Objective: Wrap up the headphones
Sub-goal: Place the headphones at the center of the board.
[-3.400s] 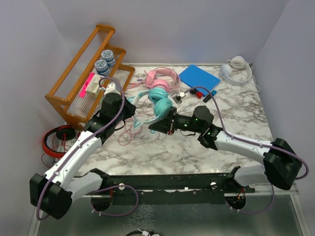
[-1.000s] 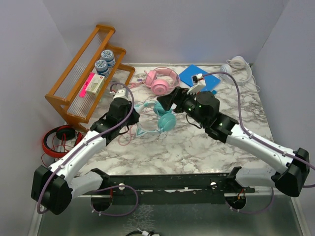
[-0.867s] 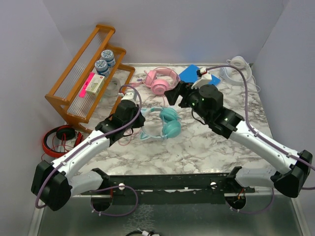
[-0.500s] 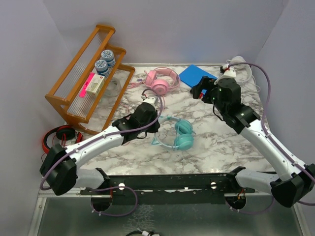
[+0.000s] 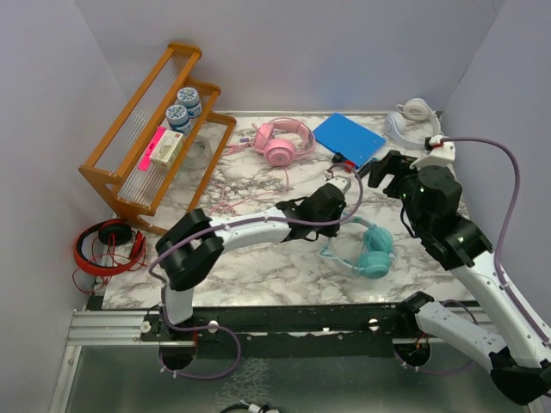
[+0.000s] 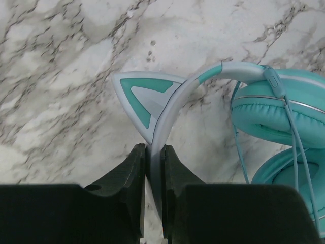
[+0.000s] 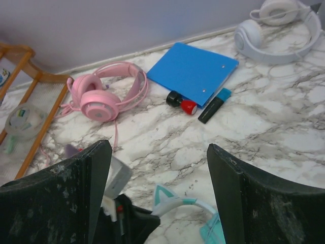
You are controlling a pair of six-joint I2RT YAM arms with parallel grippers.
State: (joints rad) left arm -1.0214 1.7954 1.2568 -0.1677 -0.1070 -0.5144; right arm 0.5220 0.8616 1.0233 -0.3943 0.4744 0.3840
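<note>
The left gripper (image 6: 153,152) is pinched almost closed on the headband of the teal headphones (image 6: 284,117), just below one cat ear. That pair sits at the near right of the table (image 5: 275,267); I cannot tell whether its ear cups rest on the marble. The right gripper (image 7: 157,151) hangs with its jaws wide apart, holding nothing, just beyond the teal pair. The pink headphones (image 5: 281,143) lie at the far edge, the white headphones (image 5: 411,120) in the far right corner, with a blue folder (image 5: 349,138) between them.
</note>
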